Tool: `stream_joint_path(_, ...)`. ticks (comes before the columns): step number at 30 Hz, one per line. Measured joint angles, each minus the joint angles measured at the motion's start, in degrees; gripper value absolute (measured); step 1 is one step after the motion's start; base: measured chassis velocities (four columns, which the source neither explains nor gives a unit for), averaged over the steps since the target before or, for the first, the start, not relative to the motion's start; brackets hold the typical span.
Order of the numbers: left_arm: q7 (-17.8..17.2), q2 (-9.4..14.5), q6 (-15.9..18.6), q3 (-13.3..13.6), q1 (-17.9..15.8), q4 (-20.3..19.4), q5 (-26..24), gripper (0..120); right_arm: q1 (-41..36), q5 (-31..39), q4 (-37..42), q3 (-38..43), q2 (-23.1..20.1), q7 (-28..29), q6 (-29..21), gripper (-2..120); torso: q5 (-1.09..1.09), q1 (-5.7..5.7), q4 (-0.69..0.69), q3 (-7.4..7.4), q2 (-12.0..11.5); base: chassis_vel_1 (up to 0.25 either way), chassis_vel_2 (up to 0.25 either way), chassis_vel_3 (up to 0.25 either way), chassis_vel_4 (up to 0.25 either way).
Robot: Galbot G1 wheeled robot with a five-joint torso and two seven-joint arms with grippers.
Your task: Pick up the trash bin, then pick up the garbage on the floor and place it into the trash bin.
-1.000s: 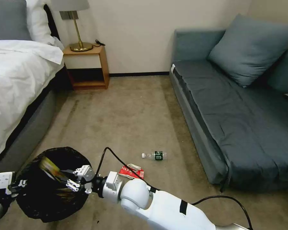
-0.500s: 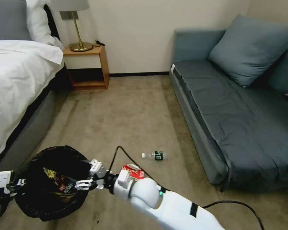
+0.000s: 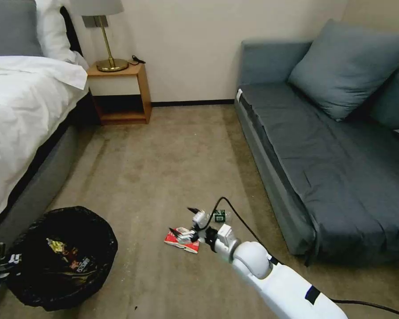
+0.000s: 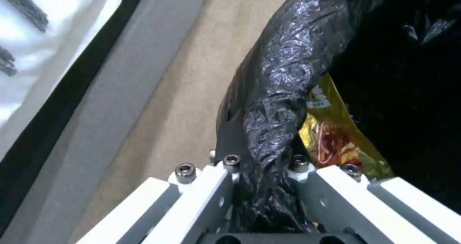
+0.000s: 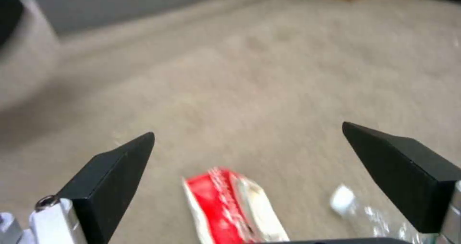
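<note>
Beige carpet (image 3: 173, 159) covers the floor between the bed (image 3: 17, 115) and the grey sofa (image 3: 323, 155), and all the remaining work lies on it, close to the sofa's near corner.

Largest of the task's things is the trash bin (image 3: 97, 230), at the lower left by the bed, its black liner crinkled over the rim and a gold-brown wrapper (image 4: 336, 143) already inside. The left gripper (image 4: 264, 186) has its fingers clamped on a fold of that liner at the rim. A likely weak point: if the pinch is on thin plastic rather than the bin's wall (I cannot tell which), the bag could stretch or slip and the bin tilt, spilling what is in it.

The right gripper (image 3: 188, 221) hangs low over the litter, fingers (image 5: 110, 175) spread wide and holding nothing. Below it lies the red-and-white snack packet (image 5: 230, 208), flat on the carpet, with the clear bottle (image 5: 365, 215) just beside it.

That closeness is the main hazard, in my judgement. A descent slightly off-centre could let one finger catch the bottle and roll it toward the sofa. The packet itself looks thin and limp (little for the fingers to bite on), so closing too high may skim over it, while pressing down too hard would dig the tips into the pile and merely push it along.
</note>
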Motion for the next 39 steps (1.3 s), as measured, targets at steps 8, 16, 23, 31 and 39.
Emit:
stream_joint_path(8,0.1,-0.4,-0.3,-0.1,0.6,-0.4,0.1,3,4.1,-3.4,-14.0,0.0,5.9,-2.7,1.0,100,-0.01,0.00,0.00,0.00,0.0,0.000,0.000,0.000,0.000)
stream_joint_path(16,0.1,-0.1,-0.3,0.6,0.4,-0.9,0.2,3,7.5,-8.4,-26.5,1.3,11.9,-3.4,2.7,95,-0.01,0.00,0.01,0.01,0.0,0.000,0.000,0.000,0.000)
stream_joint_path(23,0.1,0.1,-0.3,0.3,0.4,-0.8,0.1,3,8.5,-8.6,-29.5,2.1,12.7,-3.7,3.0,76,-0.01,0.00,0.01,0.00,0.0,0.000,0.000,0.000,0.000)
stream_joint_path(31,0.2,-0.2,-0.2,0.1,0.6,-1.1,0.2,3,8.4,-10.3,-30.2,1.6,13.0,-3.8,3.5,46,-0.02,0.00,0.01,0.00,0.0,0.000,0.000,0.000,0.000)
stream_joint_path(39,0.3,0.1,-0.2,-0.2,0.7,-1.6,0.0,3,8.5,-11.7,-32.0,2.0,13.2,-4.4,5.5,14,-0.01,0.00,0.01,0.00,0.0,0.000,0.000,0.000,0.000)
